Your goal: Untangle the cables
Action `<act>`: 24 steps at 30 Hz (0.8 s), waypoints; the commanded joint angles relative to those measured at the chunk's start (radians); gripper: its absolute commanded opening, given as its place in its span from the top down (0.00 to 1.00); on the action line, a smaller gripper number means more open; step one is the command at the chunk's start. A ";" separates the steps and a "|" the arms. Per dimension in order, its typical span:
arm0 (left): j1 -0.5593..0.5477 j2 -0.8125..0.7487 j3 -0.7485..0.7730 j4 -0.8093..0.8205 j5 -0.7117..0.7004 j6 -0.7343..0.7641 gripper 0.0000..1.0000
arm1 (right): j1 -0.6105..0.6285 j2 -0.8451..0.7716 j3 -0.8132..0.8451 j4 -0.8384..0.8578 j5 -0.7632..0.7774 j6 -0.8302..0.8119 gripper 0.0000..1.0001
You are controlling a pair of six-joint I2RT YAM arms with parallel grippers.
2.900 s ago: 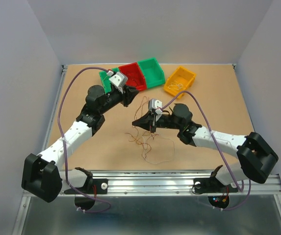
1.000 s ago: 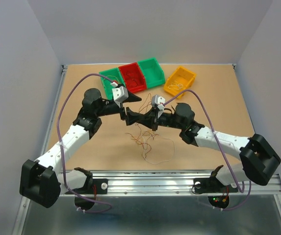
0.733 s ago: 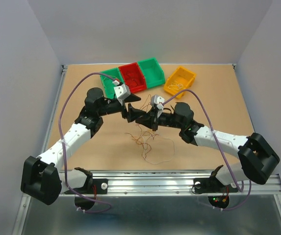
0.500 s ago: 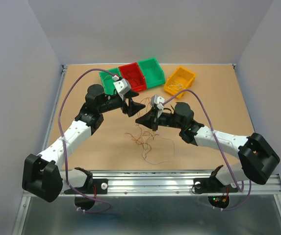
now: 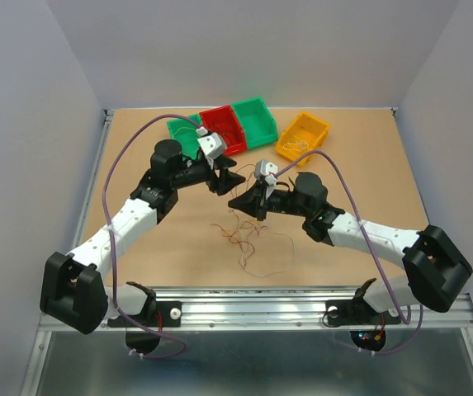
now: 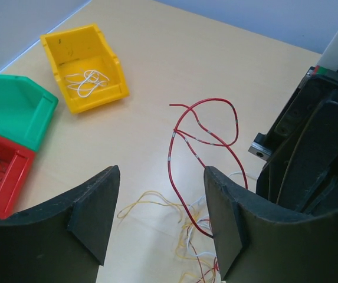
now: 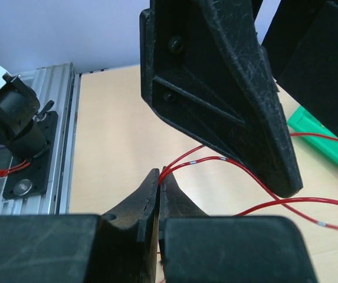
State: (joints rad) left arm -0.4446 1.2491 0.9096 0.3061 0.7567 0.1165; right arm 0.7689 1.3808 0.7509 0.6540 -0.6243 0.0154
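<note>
Two pairs of jaws: left apart, right tight on red cable (image 7: pixel 207 159), loop partly hidden.

We reach both arms forward and inward, elbows bent outward, so our grippers nearly meet tip to tip. Our left gripper (image 5: pixel 227 179) (image 6: pixel 160 180) holds its jaws apart. Our right gripper (image 5: pixel 238 200) (image 7: pixel 158 177) presses its jaws together, pinching a red wire (image 7: pixel 216 158) at the tips.

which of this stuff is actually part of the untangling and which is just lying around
Job: tangled cables; red wire, pinched in the right pincer; left pincer, open, facing it.
Lying about: yellow bin holding a white wire; red bin; green bins.
</note>
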 commanded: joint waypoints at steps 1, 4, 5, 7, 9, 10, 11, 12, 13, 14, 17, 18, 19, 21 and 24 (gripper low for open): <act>-0.014 0.006 0.061 -0.008 0.010 0.040 0.43 | 0.004 0.004 0.065 0.015 -0.025 -0.005 0.99; -0.019 0.009 0.063 -0.016 0.009 0.048 0.58 | 0.004 0.008 0.067 0.010 -0.026 -0.006 0.99; -0.019 0.010 0.066 -0.018 0.007 0.049 0.69 | 0.004 0.006 0.067 0.009 -0.028 -0.006 0.99; -0.020 0.012 0.068 -0.021 0.003 0.052 0.75 | 0.006 0.004 0.067 0.007 -0.034 -0.006 1.00; -0.022 0.012 0.069 -0.022 -0.013 0.055 0.76 | 0.004 0.007 0.070 -0.005 -0.044 -0.034 1.00; -0.022 0.016 0.069 -0.022 -0.031 0.057 0.76 | 0.006 0.009 0.079 -0.013 -0.057 -0.035 0.99; -0.022 0.021 0.071 -0.021 -0.039 0.058 0.76 | 0.004 0.020 0.087 -0.037 -0.067 -0.045 0.99; -0.022 0.026 0.072 -0.019 -0.046 0.058 0.76 | 0.006 0.024 0.096 -0.053 -0.081 -0.045 1.00; -0.022 0.030 0.072 -0.018 -0.060 0.058 0.76 | 0.007 0.032 0.111 -0.065 -0.107 -0.057 0.99; -0.020 0.036 0.072 -0.016 -0.066 0.061 0.76 | 0.007 0.043 0.117 -0.085 -0.118 -0.060 0.99; -0.022 0.064 0.078 -0.015 -0.102 0.075 0.76 | 0.020 0.052 0.137 -0.112 -0.132 -0.086 1.00; -0.022 0.082 0.081 -0.013 -0.132 0.084 0.77 | 0.026 0.054 0.139 -0.120 -0.129 -0.091 1.00; -0.020 0.093 0.081 -0.010 -0.146 0.092 0.77 | 0.027 0.050 0.139 -0.120 -0.129 -0.092 1.00; -0.022 0.128 0.089 -0.006 -0.164 0.109 0.78 | 0.032 0.043 0.136 -0.120 -0.130 -0.095 0.99; -0.023 0.182 0.113 -0.021 -0.163 0.123 0.82 | 0.033 0.017 0.123 -0.114 -0.118 -0.095 0.99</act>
State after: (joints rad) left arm -0.4599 1.3926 0.9604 0.2699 0.6258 0.1974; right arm 0.7902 1.4353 0.8280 0.5278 -0.7212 -0.0608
